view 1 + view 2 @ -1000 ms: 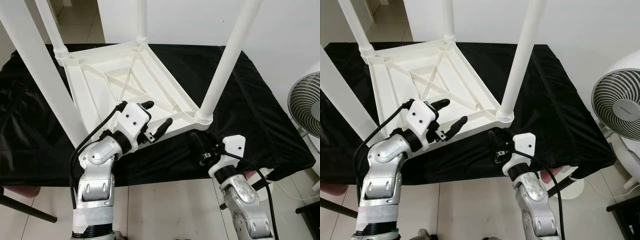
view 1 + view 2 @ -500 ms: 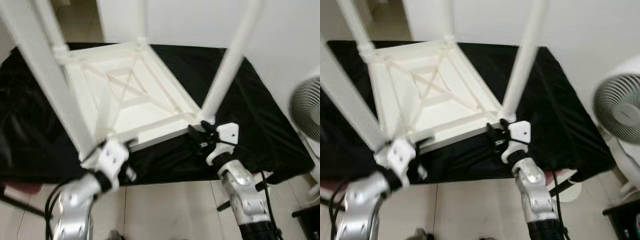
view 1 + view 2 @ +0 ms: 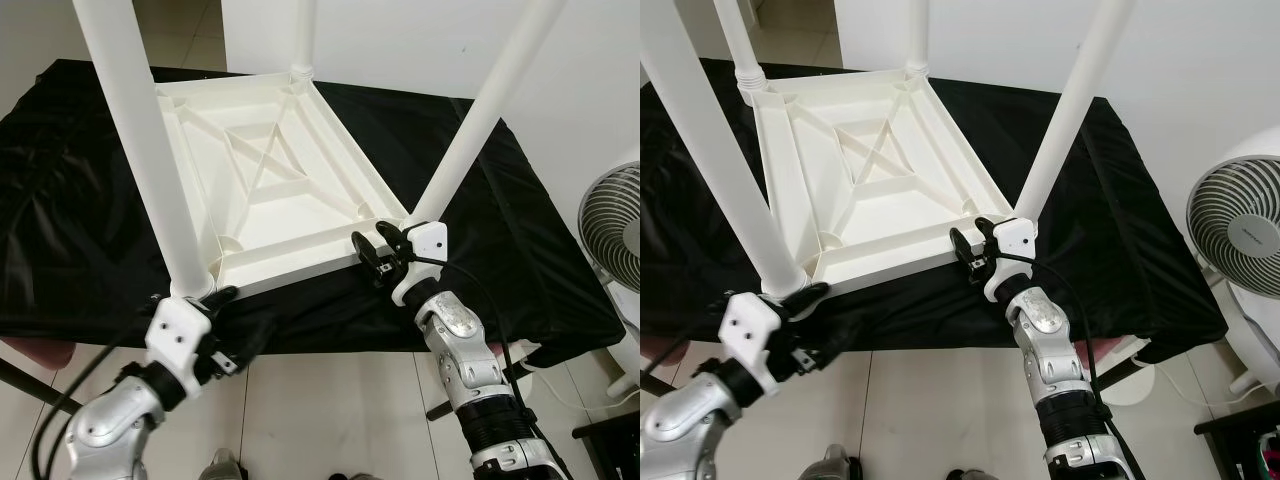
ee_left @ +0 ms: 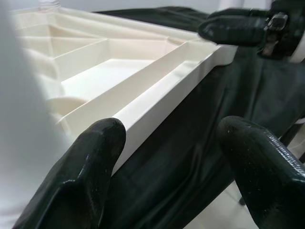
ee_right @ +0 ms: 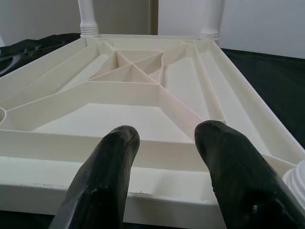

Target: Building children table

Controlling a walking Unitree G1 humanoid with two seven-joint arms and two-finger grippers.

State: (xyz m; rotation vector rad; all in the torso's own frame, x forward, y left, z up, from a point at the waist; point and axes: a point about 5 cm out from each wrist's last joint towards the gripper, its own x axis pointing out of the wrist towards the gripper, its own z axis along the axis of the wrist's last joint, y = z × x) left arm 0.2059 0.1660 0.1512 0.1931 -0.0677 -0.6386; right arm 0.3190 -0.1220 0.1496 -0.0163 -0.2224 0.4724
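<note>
The left eye view shows the white children's table (image 3: 270, 190) upside down on a black cloth (image 3: 520, 230), legs up, with a fan (image 3: 615, 225) at the right. The left gripper (image 3: 228, 318) sits at the near-left corner, the right gripper (image 3: 372, 250) at the near-right. In the left wrist view its fingers (image 4: 90, 167) stand wide apart, holding nothing, the table's edge between them. In the right wrist view the fingers (image 5: 109, 171) are parted over the near rim, gripping nothing.
</note>
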